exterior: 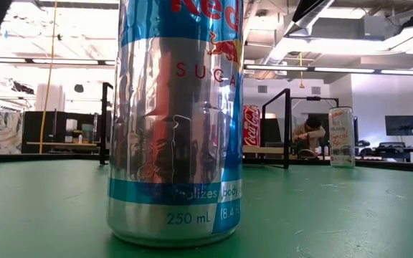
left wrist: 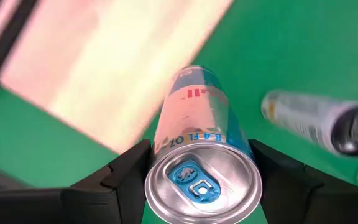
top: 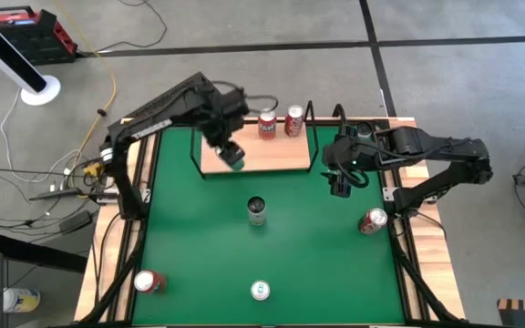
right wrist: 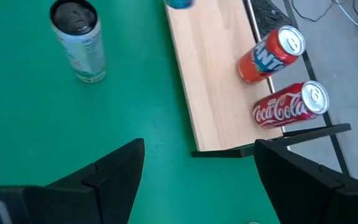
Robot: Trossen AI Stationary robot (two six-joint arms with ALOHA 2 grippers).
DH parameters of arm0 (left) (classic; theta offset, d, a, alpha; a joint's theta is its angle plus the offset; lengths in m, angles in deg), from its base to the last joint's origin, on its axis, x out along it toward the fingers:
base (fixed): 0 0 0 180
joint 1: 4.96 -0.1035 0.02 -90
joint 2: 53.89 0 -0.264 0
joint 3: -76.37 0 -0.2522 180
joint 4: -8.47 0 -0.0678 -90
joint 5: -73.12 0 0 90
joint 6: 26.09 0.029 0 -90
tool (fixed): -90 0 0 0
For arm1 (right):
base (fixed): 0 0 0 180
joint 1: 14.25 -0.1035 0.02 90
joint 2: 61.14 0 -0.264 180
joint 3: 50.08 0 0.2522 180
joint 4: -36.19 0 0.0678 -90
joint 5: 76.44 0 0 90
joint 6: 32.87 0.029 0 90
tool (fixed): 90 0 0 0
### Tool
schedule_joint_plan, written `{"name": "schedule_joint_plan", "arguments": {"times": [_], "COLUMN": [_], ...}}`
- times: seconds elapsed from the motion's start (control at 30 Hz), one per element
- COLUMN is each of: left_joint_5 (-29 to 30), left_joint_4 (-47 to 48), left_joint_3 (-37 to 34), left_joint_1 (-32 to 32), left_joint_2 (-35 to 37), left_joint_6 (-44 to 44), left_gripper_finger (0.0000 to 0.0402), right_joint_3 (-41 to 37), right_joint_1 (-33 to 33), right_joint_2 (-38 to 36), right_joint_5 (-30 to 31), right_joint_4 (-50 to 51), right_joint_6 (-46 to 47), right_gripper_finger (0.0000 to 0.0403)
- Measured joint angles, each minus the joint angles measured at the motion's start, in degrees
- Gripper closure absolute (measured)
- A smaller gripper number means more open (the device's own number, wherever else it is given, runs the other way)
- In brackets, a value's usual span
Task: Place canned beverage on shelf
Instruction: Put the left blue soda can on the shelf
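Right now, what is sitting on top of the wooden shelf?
Two red cans stand on the shelf at its far edge: a Fanta can and a Coca-Cola can. The left gripper holds a blue can over the near edge, hiding the board beneath.

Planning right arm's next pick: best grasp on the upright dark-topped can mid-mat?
Grip the dark-topped can across its mid-body, right gripper coming in level from its own side. It stands upright and alone on the green mat, so the round wall is free all around.
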Motion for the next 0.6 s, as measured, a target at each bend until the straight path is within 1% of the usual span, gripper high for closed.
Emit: {"name": "schedule_joint_plan", "arguments": {"times": [0.13,0.27,0.33,0.43,0.6], "left_joint_5": [1.37,1.60,1.39,1.44,3.30], "left_joint_4": [-0.21,-1.37,-1.27,0.02,-1.28], "left_joint_3": [6.63,11.16,12.42,13.79,14.25], "left_joint_1": [-4.75,-8.77,-10.38,-12.05,-13.24], "left_joint_2": [-5.60,-10.51,-12.76,-15.55,-18.09], "left_joint_6": [8.03,16.63,21.27,26.61,30.98], "left_gripper_finger": [0.0181,0.0181,0.0181,0.0181,0.0181], "right_joint_3": [0.00,0.00,0.00,0.00,0.00], "right_joint_1": [1.97,4.05,5.03,6.50,8.11], "right_joint_2": [0.00,0.00,0.00,0.00,0.00], "right_joint_5": [-0.05,-0.36,-0.39,-0.53,-0.28], "right_joint_4": [-1.30,-4.50,-6.62,-9.78,-11.21], "right_joint_6": [-1.06,-1.17,-0.94,2.89,5.94], "right_gripper_finger": [0.0077,0.0077,0.0077,0.0077,0.0077]}}
